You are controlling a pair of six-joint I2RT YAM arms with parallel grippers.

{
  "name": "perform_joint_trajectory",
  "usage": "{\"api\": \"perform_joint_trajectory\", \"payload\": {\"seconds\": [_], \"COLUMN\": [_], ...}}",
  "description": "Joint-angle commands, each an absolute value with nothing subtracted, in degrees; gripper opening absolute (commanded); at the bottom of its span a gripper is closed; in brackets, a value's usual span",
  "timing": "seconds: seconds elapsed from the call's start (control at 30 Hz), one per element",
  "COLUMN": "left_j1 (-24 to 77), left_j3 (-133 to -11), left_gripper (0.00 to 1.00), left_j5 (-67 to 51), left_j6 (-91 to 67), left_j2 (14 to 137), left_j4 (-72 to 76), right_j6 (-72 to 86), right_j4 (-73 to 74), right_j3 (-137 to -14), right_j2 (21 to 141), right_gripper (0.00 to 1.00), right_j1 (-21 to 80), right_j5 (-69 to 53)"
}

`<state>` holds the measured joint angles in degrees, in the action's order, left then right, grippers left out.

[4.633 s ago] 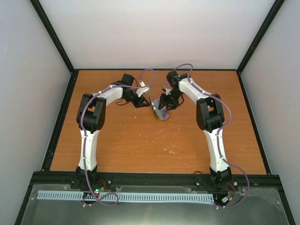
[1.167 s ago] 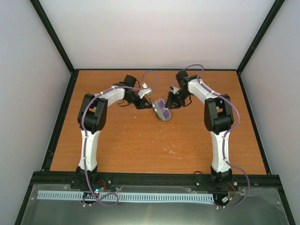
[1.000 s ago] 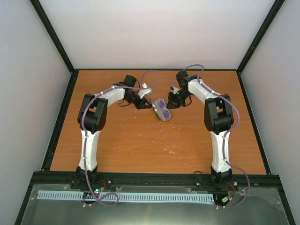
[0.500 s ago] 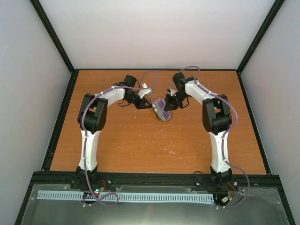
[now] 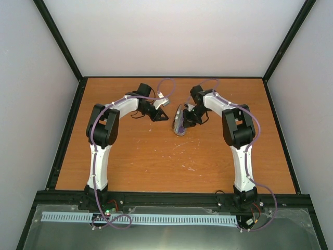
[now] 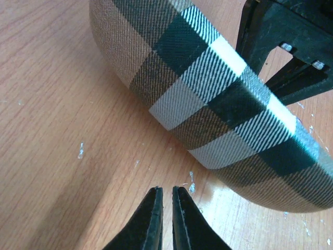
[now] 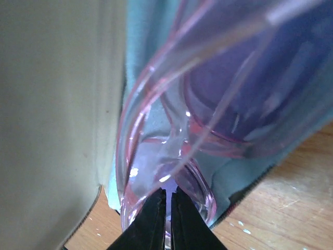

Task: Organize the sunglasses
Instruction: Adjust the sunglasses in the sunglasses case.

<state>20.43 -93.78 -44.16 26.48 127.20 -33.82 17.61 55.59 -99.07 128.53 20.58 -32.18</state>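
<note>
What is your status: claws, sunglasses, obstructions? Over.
Left claw shut, empty, beside case. Right claw shut, tips at sunglasses inside case. No obstruction seen.

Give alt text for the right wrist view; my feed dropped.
Translucent pink sunglasses fill the view, lying against pale blue lining. The right hand has its fingertips nearly together at the frame's near rim. Wooden table shows at bottom right.

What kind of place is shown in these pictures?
Probably a robot test cell: plain white walls with black corner posts, an orange-brown wooden tabletop, two white-and-black robot arms bolted to a black rail.
</note>
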Motion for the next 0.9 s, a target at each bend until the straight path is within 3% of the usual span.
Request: {"api": "perform_joint_trajectory", "payload": {"seconds": [0.0,0.57,0.87], "left_j1": [20.83,20.95,21.43], "left_j3": [-93.96,-94.35,-94.48], "left_gripper": [0.09,0.09,0.09], "left_j5": [-45.26,-46.18,-46.49], "left_j6": [26.68,25.76,25.21], "left_j2": [125.01,124.72,124.67], "left_j4": [-33.37,-32.84,-32.65], "right_j6": [18.25,20.90,21.65], "right_j4": [53.52,50.64,50.45], "right_j3": [-98.84,-100.77,-101.18], "right_j2": [129.94,132.02,130.05], "right_gripper": [0.07,0.11,0.22], "right_j1": [21.37,21.27,21.22], "right_j5": [-32.20,-31.33,-30.21]}}
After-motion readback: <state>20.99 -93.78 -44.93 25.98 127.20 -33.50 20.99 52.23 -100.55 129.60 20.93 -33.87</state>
